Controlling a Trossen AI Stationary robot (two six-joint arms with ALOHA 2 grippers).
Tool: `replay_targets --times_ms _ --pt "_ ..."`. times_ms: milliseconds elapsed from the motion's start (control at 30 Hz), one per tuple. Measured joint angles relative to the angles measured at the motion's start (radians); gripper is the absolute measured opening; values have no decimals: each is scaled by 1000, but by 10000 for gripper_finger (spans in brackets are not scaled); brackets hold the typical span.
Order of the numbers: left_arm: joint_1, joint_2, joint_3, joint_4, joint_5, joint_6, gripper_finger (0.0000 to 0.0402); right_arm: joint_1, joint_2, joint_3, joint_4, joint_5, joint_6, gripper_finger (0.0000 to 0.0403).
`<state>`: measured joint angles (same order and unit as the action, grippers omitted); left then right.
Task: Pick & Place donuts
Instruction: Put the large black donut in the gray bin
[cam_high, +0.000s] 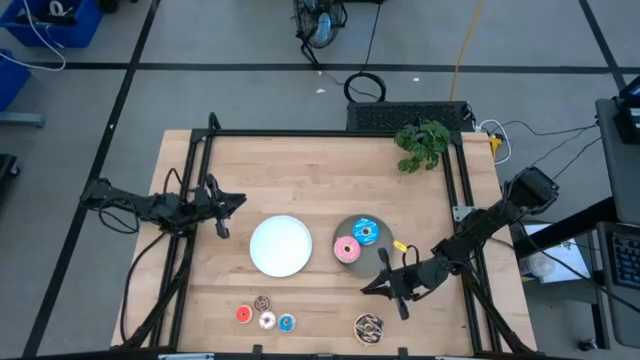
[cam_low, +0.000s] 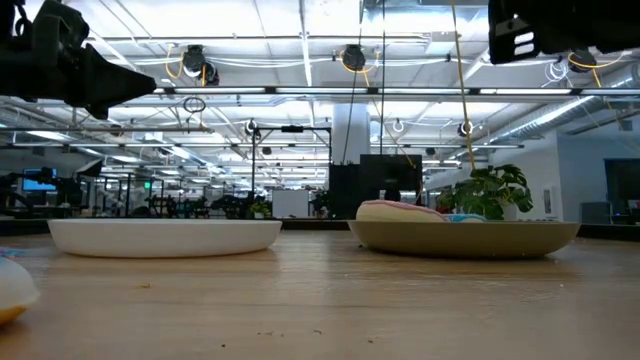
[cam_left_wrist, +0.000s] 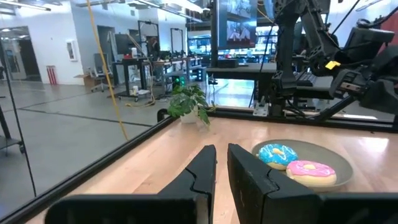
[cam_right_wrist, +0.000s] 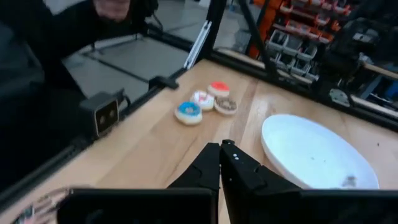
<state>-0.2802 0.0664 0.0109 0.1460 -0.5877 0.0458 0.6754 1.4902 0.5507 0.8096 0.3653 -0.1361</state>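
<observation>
On the wooden desk (cam_high: 320, 170) sit two plates side by side near the middle: a white plate (cam_high: 281, 246) and a grey plate (cam_high: 362, 240) just to its 3 o'clock. The grey plate holds two big donuts that touch each other, a blue donut (cam_high: 366, 232) and a pink donut (cam_high: 347, 250) at its 7 o'clock. Four tiny donuts lie close together near the front edge, at 6 o'clock from the white plate: a red donut (cam_high: 243, 315), a brown donut (cam_high: 262, 303), a pink-white donut (cam_high: 267, 321) and a small blue donut (cam_high: 287, 322). The sprinkled donut (cam_high: 369, 325) lies alone on the desk, at 6 o'clock from the grey plate. The left gripper (cam_high: 222, 206) hangs over the desk at 10 o'clock from the white plate; its fingers are almost closed with a thin gap, and it holds nothing. The right gripper (cam_high: 383, 275) sits just past the grey plate's rim at 5 o'clock; its fingers are pressed together and empty. A green plant (cam_high: 422, 143) stands at the far edge, at 1 o'clock from the grey plate.
</observation>
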Motion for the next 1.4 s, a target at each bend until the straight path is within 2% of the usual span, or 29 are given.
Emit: replay_targets --times_ms 367,533,600,700,767,833,967,1033,1133,1200,1400 --pt "0 0 0 -6 0 18 49 1 0 0 34 -11 -73 4" --pt "0 0 0 -24 0 2 49 21 1 0 48 -158 -146 4" --pt "0 0 0 -23 1 -6 49 37 1 0 79 -131 -145 3" --pt "0 0 0 -23 1 -7 49 54 -5 37 97 -9 -131 1" --pt "0 0 0 -23 1 -7 49 70 -26 115 -54 36 -177 1" --pt "0 0 0 -23 1 -7 49 87 -24 246 -290 98 -180 1" --pt "0 0 0 -23 2 -7 49 79 20 555 -742 282 18 0" --pt "0 0 0 -21 1 -7 49 67 49 701 -957 289 140 0" --pt "0 0 0 -21 1 -7 49 52 118 886 -1217 228 324 0" --pt "0 0 0 -22 2 -8 49 51 180 992 -1332 167 380 0" --pt "0 0 0 -14 2 -26 49 51 419 1309 -1708 -114 562 0"
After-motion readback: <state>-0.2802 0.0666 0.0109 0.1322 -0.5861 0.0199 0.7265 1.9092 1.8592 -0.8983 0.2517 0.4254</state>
